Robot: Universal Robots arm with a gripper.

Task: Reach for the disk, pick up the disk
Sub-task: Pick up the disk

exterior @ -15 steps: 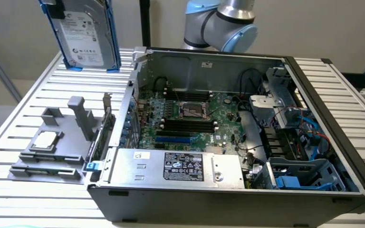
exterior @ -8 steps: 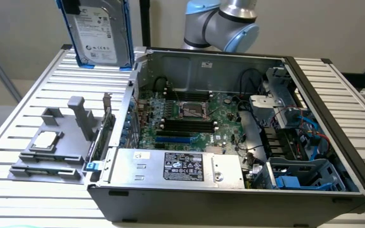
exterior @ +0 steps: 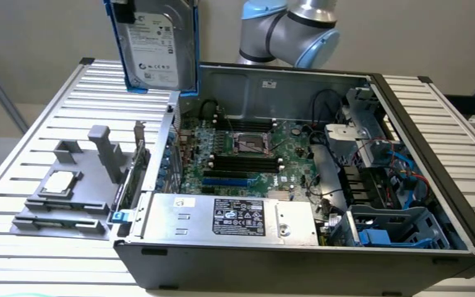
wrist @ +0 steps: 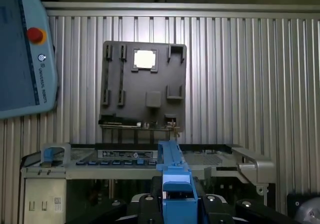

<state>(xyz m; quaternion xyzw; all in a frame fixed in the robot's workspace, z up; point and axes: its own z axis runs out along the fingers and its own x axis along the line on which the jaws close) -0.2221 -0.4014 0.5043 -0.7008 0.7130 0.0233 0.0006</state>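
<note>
The disk (exterior: 159, 46) sits at the upper left of the exterior frame, lifted clear above the open PC case (exterior: 303, 247), held upright w/ its white printed label facing the camera and blue rails along both long edges; its lower end hangs just over the case's rear left corner, not touching it; its top runs out of the frame, so what holds it there isn't visible in that view. In the wrist view the blue rail (wrist: 175, 176) of the disk stands edge-on at bottom centre, between dark gripper parts (wrist: 175, 204) at the frame's lower edge; the jaws look closed on the disk, one to each side of the rail. The arm (exterior: 291, 31), silver w/ light-blue joint caps, shows at top centre of the exterior frame, behind the case.

Inside the case: motherboard (exterior: 246, 154) in the middle w/ CPU socket (exterior: 250, 143) and RAM slots; PSU (exterior: 229, 218) w/ label along the lower edge; blue drive caddies (exterior: 394, 232) in the bay at lower right. On the slatted metal table (exterior: 23, 167), left of the case, a grey fixture (exterior: 68, 195) carries a small square silver chip (exterior: 59, 180); the same fixture and chip (wrist: 145, 59) appear at upper centre of the wrist frame. A teach pendant (wrist: 25, 54) w/ red stop button sits at the upper left of the wrist frame.
</note>
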